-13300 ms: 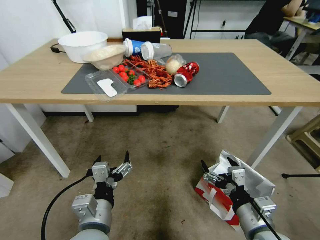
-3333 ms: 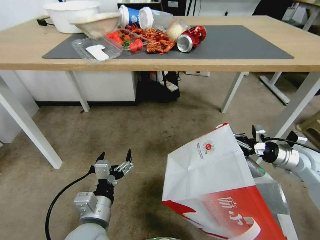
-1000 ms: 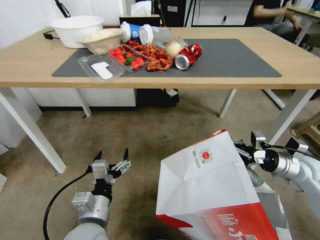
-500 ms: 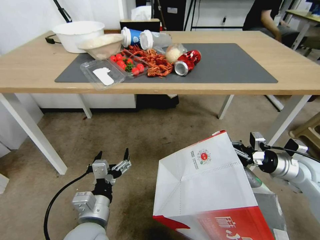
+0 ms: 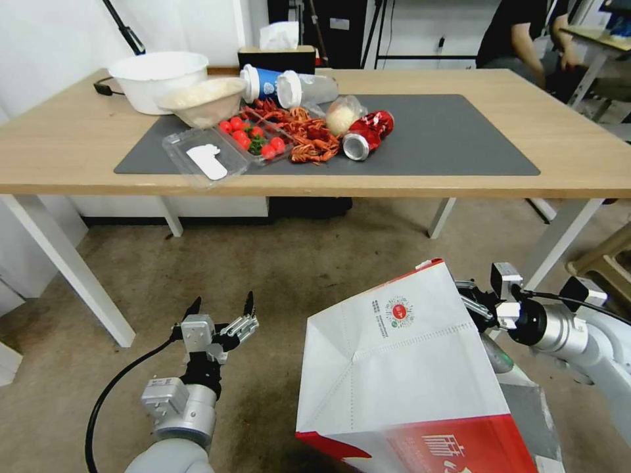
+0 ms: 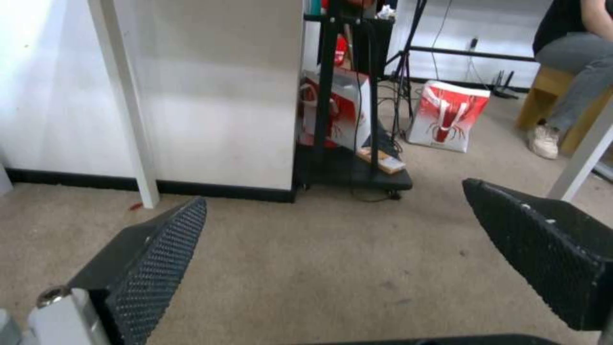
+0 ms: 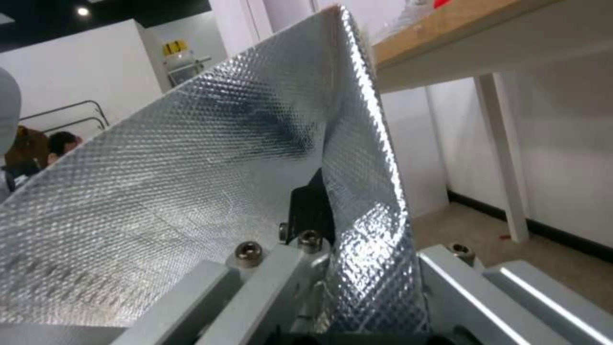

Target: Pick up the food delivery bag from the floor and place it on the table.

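The right gripper [image 5: 474, 303] was clamped on the bag's [image 5: 401, 368] rim, holding it above the floor [image 5: 296, 263]; the left gripper [image 5: 220, 312] hung low, jaws apart.

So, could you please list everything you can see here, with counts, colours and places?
food delivery bag: one, white and red, foil-lined, held above the floor
floor: brownish-grey carpet
table: one, light wood
mat: one, dark grey, on table
white bowl: one, table's far left
tomato tray: one, clear, on mat
crayfish: red pile, on mat
can: one, red, lying on mat
left gripper: fingers open, low over floor
right gripper: shut on bag's edge
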Robot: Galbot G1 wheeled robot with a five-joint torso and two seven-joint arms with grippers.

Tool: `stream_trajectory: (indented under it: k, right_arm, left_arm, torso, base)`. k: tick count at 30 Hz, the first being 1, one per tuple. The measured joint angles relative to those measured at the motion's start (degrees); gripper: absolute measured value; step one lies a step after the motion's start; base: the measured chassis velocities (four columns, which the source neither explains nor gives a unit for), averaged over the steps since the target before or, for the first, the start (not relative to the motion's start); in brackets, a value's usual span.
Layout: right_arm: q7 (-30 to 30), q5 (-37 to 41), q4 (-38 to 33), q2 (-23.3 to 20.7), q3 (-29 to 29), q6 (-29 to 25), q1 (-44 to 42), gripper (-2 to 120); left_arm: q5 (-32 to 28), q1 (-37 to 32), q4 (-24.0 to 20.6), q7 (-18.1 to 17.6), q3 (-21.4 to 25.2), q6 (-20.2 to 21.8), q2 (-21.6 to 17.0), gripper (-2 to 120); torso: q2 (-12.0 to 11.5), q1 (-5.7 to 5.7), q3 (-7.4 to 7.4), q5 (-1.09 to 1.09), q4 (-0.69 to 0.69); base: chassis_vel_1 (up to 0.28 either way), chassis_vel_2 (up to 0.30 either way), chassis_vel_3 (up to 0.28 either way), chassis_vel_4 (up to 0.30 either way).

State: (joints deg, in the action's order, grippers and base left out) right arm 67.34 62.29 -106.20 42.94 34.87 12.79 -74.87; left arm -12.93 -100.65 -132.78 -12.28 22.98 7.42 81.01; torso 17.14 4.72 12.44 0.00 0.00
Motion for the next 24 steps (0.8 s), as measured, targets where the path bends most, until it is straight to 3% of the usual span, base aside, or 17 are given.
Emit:
stream_trajectory:
  k: [24]
  right_arm:
    - [-0.6, 0.1, -2.8, 1.0, 0.8, -0.2, -2.2, 0]
  left_arm:
    - [0.6, -0.2, -0.6, 0.0, -0.1, 0.0, 0.2, 100]
  torso:
    - [5.3, 1.52, 3.76, 0.0, 0.0]
  base:
    - [0.0, 0.0, 0.0, 0.0]
